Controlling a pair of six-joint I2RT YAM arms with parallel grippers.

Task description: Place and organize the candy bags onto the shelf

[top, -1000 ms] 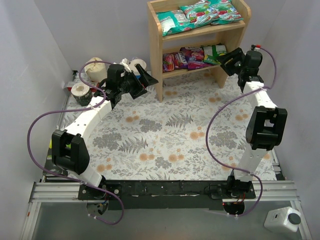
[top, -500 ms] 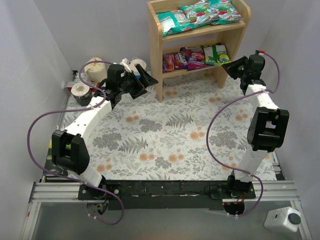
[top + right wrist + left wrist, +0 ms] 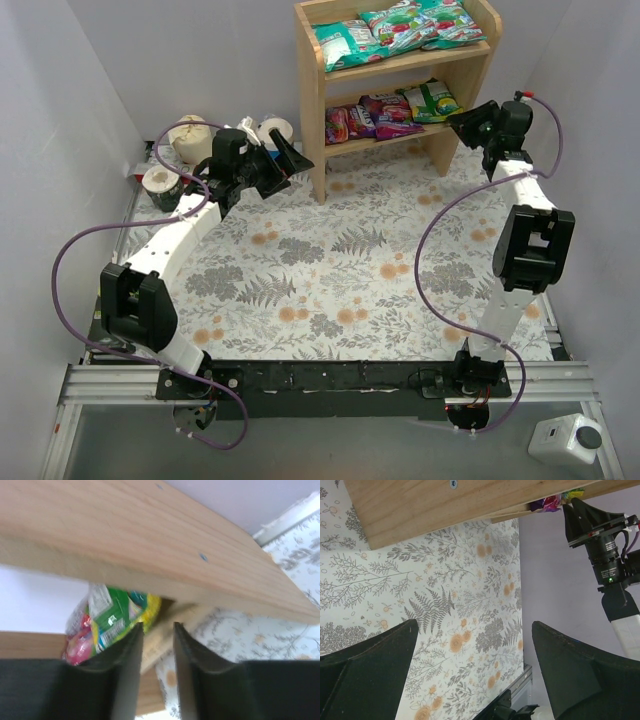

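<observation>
The light-wood shelf [image 3: 311,105] stands at the back of the table. Three teal candy bags [image 3: 395,25] lie on its top tier. Two purple-magenta bags [image 3: 385,112] and the green-and-yellow bag [image 3: 432,102] lie on the lower tier. My right gripper [image 3: 467,122] hangs just outside the shelf's right side panel. In the right wrist view its jaws [image 3: 157,627] stand a narrow gap apart, empty, with the green-and-yellow bag [image 3: 120,612] behind the left finger. My left gripper [image 3: 290,160] is wide open and empty, left of the shelf's left panel [image 3: 420,510].
Paper rolls [image 3: 190,140] stand at the back left near the wall, behind the left arm. A small white device [image 3: 565,438] sits off the table at the near right. Purple walls close in on both sides. The right arm [image 3: 607,560] shows in the left wrist view.
My right gripper has drawn back from the lower tier to the right, leaving the green-and-yellow bag lying there; its jaws have narrowed. The left arm has barely moved.
</observation>
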